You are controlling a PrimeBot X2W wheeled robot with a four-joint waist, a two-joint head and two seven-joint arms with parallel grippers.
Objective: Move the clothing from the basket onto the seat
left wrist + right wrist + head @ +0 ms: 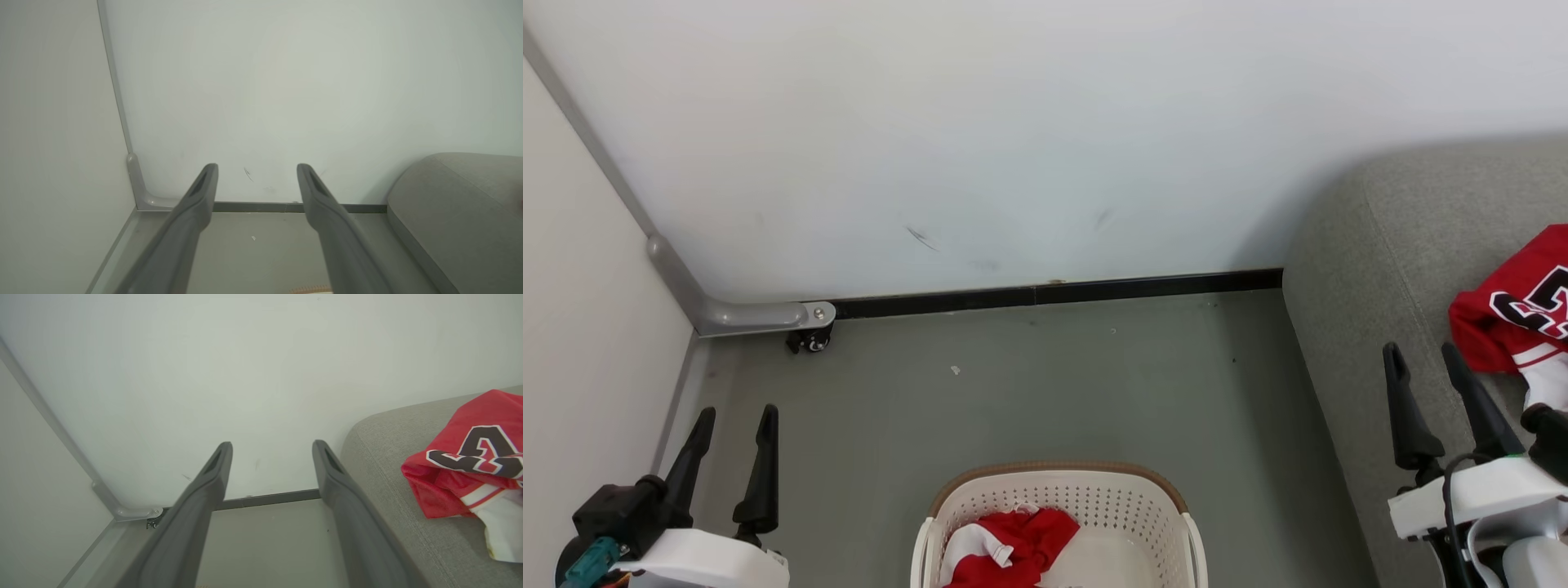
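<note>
Down at the foot of the head view sits the basket point(1058, 468) on the floor point(1029, 392), with one red garment point(1013, 545) crumpled in its left half. Over on the sofa point(1364, 310) the jersey point(1515, 314) lies heaped, number up, so half the job looks done. The left gripper point(737, 411) hovers beside the basket, fingers spread wide and empty. The right gripper point(1421, 349) is just as wide and empty, close beside the jersey at the sofa's edge. Both look parked to the sides, probably to leave the way to the basket clear. The right wrist view brings the jersey point(470, 465) up close, white panel and all. The left wrist view offers the sofa's rounded end point(457, 204) and a sliver of basket rim point(310, 290). For the garment left to fetch, the head view is the one to go by.
</note>
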